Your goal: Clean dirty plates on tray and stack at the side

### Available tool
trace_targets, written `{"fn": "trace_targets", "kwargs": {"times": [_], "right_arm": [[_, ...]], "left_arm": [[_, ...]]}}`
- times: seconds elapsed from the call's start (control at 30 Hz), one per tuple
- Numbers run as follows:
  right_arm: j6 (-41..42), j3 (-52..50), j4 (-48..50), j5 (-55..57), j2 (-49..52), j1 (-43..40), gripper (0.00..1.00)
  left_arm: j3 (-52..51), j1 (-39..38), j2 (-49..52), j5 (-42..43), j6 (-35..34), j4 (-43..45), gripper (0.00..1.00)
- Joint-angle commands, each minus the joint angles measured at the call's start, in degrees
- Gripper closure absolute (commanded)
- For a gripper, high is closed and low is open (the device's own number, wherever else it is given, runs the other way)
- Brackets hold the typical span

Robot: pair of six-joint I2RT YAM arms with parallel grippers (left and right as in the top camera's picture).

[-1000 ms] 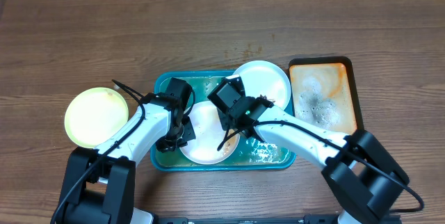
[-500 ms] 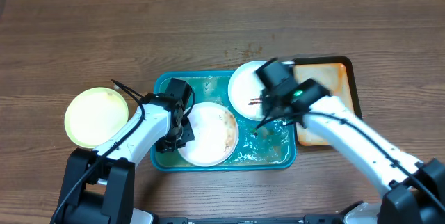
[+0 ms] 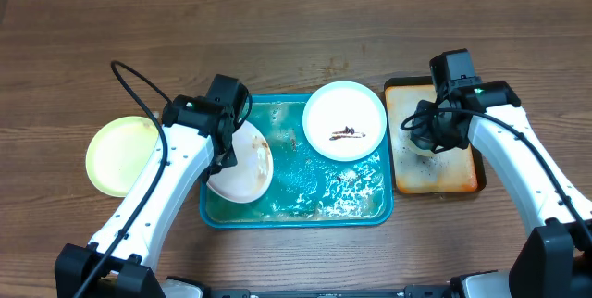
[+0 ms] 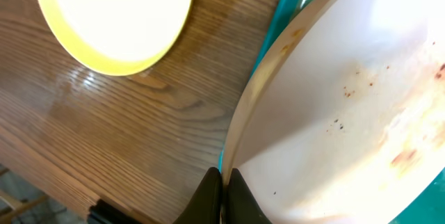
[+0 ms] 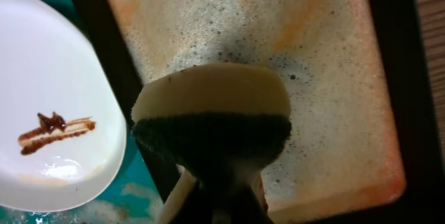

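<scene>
Wood-grain desk [image 3: 296,39] is carrying the teal tray [image 3: 296,223], foamy inside. Left end effector [image 4: 222,189] is clamping the rim of the tilted white plate [image 3: 242,164] over the tray's left side, likely so drips are falling inside. Right end effector [image 5: 219,196] is gripping the sponge [image 5: 212,123] above the orange tray [image 3: 458,164], probably picking up suds. Smeared white plate [image 3: 345,120] is sitting at the teal tray's far right corner. Yellow-green plate [image 3: 125,155] is lying on the desk, left. No readable writing is showing.
</scene>
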Motion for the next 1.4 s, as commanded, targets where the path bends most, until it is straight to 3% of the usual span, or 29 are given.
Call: {"fn": "trace_targets", "kwargs": {"times": [0.0,0.23,0.5,0.8,1.07,1.27,1.37], "right_arm": [[-2.5,1.0,-0.2,-2.1,-0.9,0.1,0.96],[-2.5,1.0,-0.7,-2.1,-0.9,0.0,0.96],[-2.5,1.0,-1.1,-2.1,-0.9,0.0,0.96],[-2.6,1.0,-1.7,-3.5,-0.9,0.0,0.96],[-6.0,1.0,-1.2,-8.9,-0.9,0.1,0.96],[-6.0,1.0,-1.1,-8.9,-0.9,0.1,0.96],[-6.0,1.0,-1.1,-8.9,-0.9,0.0,0.96]], "left_arm": [[0.8,-1.5,-0.5,-1.9,0.4,-1.9,0.96],[0.8,-3.9,-0.5,-0.6,0.2,-7.1,0.96],[0.9,-3.9,-0.5,2.2,1.8,1.7,0.96],[0.8,-3.8,-0.5,8.8,1.7,-8.3,0.96],[0.8,-3.8,-0.3,10.7,1.8,2.9,0.96],[0.8,-3.8,0.2,10.9,1.8,-7.1,0.96],[0.8,-3.8,0.2,10.9,1.8,-6.6,0.96]]}}
